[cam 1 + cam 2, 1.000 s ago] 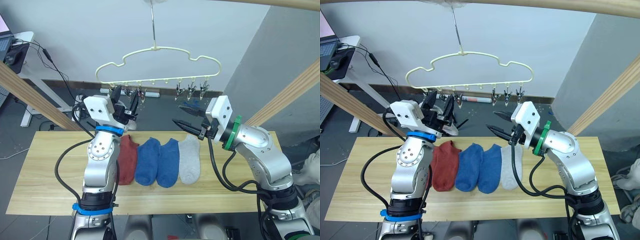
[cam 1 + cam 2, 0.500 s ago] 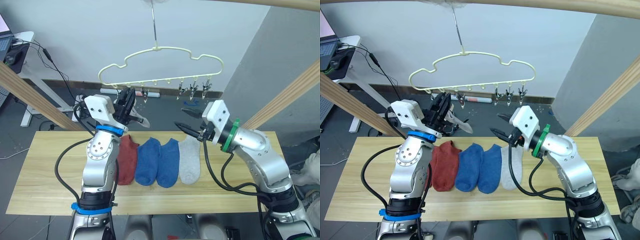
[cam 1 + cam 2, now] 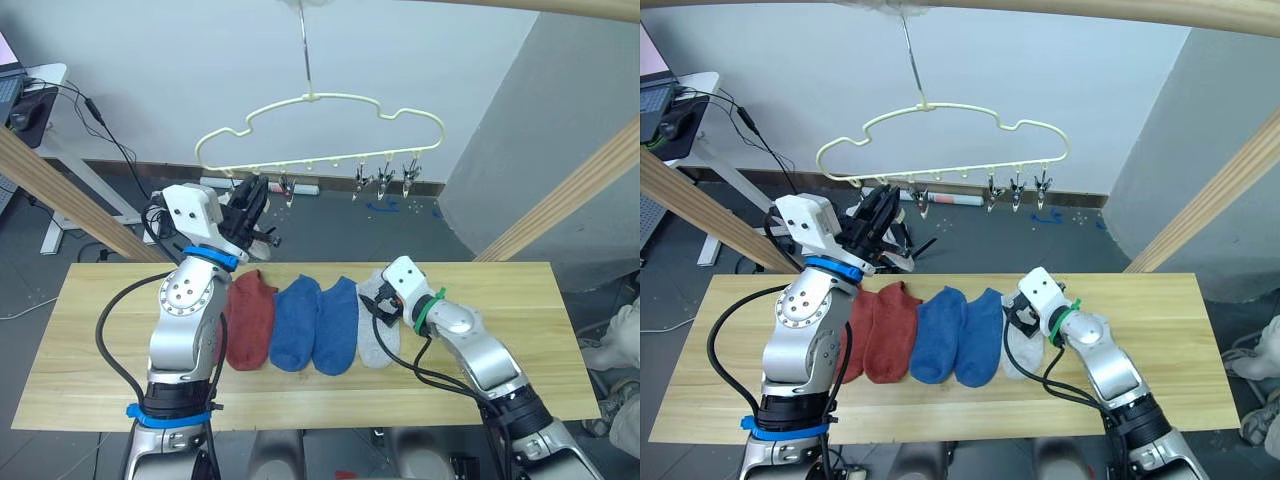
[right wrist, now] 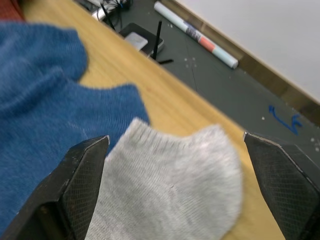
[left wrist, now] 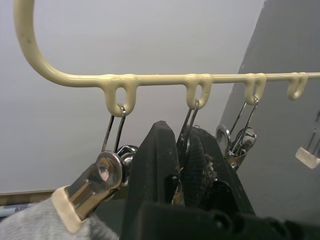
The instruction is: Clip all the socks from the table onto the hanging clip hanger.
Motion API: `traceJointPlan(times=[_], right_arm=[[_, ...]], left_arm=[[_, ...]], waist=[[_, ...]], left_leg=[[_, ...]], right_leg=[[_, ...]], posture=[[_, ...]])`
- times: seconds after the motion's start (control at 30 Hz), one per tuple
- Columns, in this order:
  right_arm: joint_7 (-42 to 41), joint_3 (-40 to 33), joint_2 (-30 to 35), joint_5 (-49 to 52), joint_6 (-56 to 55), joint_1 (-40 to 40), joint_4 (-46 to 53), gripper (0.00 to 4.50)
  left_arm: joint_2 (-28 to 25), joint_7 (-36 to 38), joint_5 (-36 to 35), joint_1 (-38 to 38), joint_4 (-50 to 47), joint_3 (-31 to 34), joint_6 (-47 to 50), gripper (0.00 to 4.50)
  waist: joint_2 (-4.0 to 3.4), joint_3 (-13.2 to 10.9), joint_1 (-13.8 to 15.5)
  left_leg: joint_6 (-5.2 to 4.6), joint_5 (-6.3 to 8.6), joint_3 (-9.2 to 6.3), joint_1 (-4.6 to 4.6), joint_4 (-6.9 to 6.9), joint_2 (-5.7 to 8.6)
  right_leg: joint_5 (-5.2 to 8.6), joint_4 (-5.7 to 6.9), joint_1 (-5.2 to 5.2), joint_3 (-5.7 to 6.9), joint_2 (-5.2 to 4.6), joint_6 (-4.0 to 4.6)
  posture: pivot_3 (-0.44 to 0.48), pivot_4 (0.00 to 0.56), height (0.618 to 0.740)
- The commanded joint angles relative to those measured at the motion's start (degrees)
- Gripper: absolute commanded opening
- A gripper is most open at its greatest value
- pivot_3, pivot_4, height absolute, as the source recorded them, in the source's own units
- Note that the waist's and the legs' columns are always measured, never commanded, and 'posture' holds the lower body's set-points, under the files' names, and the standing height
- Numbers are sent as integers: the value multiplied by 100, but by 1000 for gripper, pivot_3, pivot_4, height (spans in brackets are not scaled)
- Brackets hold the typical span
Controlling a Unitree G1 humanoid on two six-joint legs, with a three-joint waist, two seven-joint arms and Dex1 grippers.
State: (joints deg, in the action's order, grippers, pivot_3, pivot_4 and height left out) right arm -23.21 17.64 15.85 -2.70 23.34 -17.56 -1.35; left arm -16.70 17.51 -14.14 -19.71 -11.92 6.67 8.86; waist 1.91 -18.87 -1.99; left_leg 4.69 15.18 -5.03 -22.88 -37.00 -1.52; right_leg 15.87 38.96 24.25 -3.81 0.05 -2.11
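Presently, four or five socks are lying in a row on the tabletop (image 3: 90, 340) below the clip hanger (image 3: 320, 130): rust-red (image 3: 890, 335), two blue (image 3: 318, 325), one light grey (image 3: 376, 325); at the hanger's left end a grey sock edge (image 5: 30, 225) is showing by a clip. Left gripper (image 5: 182, 165), fingers nearly closed, is working among those clips, hold unclear. Right gripper (image 4: 172, 195), fingers spread wide and empty, is hovering over the grey sock; most clipping is remaining.
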Motion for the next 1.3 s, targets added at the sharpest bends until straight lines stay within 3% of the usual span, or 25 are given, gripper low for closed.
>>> traceJointPlan(times=[0.03, 0.17, 0.5, 0.9, 1.3], right_arm=[[106, -37, -129, -86, -198, -75, -332, 4500], [206, -179, -280, -79, -39, -84, -713, 3609], [29, -269, -356, -31, 11, 156, -442, 3], [-626, 337, 23, -239, -444, -13, 1511, 0], [221, 740, -1258, -832, -1470, -1450, 378, 0]], left_arm=[[-77, 43, -51, 60, -237, 62, 84, 142], [-128, 76, -67, 24, -277, 112, 123, 142], [-235, 136, -293, 46, -365, 224, 423, 142], [-598, 514, -1323, -166, -643, 542, 1468, 142], [-741, 192, -2724, -612, -1097, 901, 3062, 142]], waist=[[0, 0, 2], [0, 0, 2], [0, 0, 8], [-10, -10, -40], [-7, -28, -45]], left_leg=[[0, 0, 0, 0, -1, 0], [0, 0, 1, 0, -1, 0], [-3, 1, 0, 4, -1, 0], [-1, 1, 2, 4, 0, -1], [22, -12, -6, -5, 3, -9]], right_leg=[[0, 0, 0, -1, 0, 0], [0, 1, 0, -1, 0, 0], [0, 1, -4, -1, 1, 0], [8, 0, -2, -4, 13, -14], [0, -1, 5, 3, 0, 0]], posture=[[-9, 349, 735], [-8, 348, 735], [-5, 352, 735], [-19, 357, 735], [-12, 344, 735]])
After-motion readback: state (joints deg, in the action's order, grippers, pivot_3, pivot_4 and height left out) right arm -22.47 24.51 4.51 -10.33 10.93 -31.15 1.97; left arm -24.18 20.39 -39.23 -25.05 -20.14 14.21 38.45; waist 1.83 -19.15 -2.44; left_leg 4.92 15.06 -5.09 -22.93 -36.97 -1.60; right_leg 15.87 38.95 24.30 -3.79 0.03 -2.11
